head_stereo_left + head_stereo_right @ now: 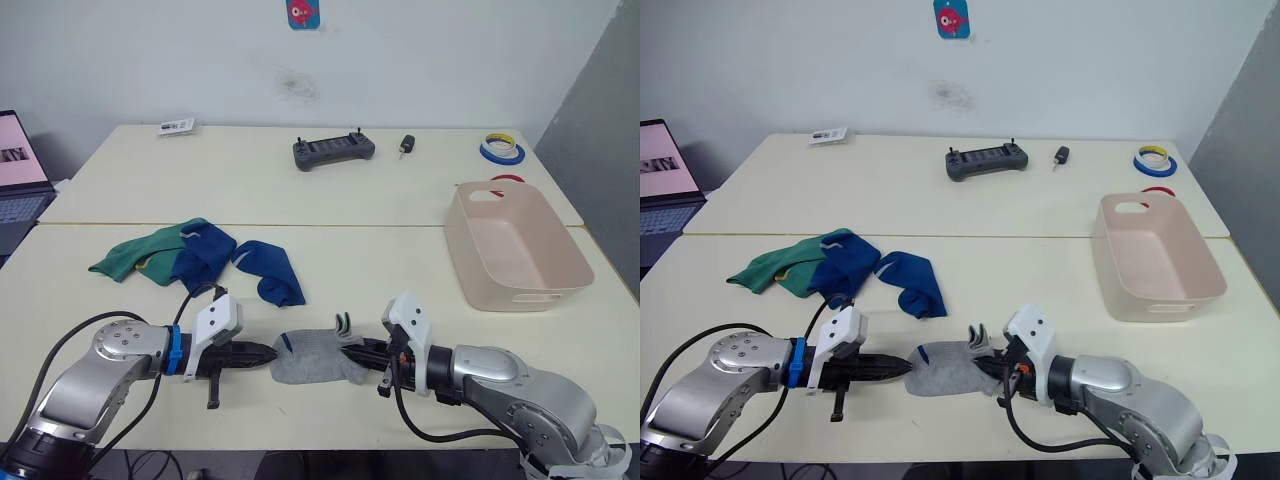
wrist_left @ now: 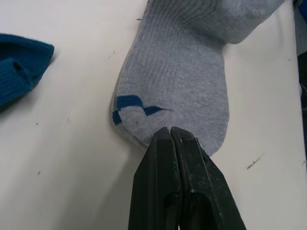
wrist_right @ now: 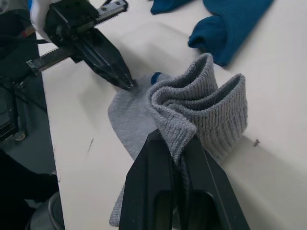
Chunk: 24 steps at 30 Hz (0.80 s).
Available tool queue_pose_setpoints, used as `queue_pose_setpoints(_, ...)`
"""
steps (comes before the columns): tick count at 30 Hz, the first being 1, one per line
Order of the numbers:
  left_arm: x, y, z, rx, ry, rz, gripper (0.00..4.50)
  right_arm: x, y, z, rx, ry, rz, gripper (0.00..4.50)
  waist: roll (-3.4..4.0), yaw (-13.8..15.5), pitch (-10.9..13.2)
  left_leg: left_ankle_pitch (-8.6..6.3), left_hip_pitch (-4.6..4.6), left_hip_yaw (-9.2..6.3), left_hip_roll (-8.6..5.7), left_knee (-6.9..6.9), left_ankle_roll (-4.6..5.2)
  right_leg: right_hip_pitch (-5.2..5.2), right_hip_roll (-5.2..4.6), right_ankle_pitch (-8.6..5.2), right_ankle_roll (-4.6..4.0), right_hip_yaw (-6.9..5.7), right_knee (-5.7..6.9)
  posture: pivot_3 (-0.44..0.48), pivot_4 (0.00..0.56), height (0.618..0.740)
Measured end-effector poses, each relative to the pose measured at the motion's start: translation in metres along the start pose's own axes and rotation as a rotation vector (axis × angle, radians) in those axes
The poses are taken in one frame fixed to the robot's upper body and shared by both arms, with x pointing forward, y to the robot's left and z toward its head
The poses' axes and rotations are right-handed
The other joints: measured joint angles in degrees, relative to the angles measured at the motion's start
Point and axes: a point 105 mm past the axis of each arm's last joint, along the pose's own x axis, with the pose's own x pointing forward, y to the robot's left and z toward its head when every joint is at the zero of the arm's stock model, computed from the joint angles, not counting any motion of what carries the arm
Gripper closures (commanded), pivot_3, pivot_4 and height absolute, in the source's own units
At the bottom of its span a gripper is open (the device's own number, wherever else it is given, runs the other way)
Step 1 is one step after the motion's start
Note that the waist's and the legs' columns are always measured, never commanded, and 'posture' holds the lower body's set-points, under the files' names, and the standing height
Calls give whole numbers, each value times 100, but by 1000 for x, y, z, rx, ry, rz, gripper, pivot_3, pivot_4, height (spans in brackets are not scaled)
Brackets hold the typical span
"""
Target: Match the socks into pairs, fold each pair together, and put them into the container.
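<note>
Your right gripper [image 3: 177, 143] is pinched shut on the bunched cuff of the grey socks [image 1: 315, 358] at the table's [image 1: 400, 260] near edge, your left gripper [image 2: 171, 132] clamped on the toe; soft, light, floppy fabric, so grip folded edges.

Grey sock [image 1: 948, 369] near edge, betw. both grippers; blue [image 1: 912, 280] and green socks [image 1: 775, 267] far-left; tub [image 1: 1160, 258] right.

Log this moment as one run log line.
left gripper: shut on grey socks toe | right gripper: shut on cuff | blue socks, green socks: loose on table | tub: empty
</note>
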Motion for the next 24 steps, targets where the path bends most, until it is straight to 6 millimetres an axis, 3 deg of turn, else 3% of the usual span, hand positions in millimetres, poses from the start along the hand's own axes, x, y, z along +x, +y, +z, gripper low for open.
queue_pose_setpoints(3, 8, -5, -9, -11, 11, -13, 4500, 4, 2, 0, -3, 9, 19, 4458, -2, -1, 0, 0, -7, -2, 1, 0, 0, -6, 0, 0, -1, 0, 1, 0, 150, 740)
queue_pose_setpoints(17, 6, -4, -11, 5, 18, -19, 4500, 52, 17, 19, -98, 35, 169, 4458, 0, -14, 0, 0, -5, -8, 3, 1, 0, -9, 2, 1, -2, -4, 8, 0, 150, 740)
queue_pose_setpoints(24, 6, -5, -11, 9, 15, -20, 4500, 72, 25, 9, -69, 80, 199, 4458, 0, -12, 0, 0, -5, -7, 2, 2, 0, -10, 1, 1, -2, -3, 9, 0, 150, 740)
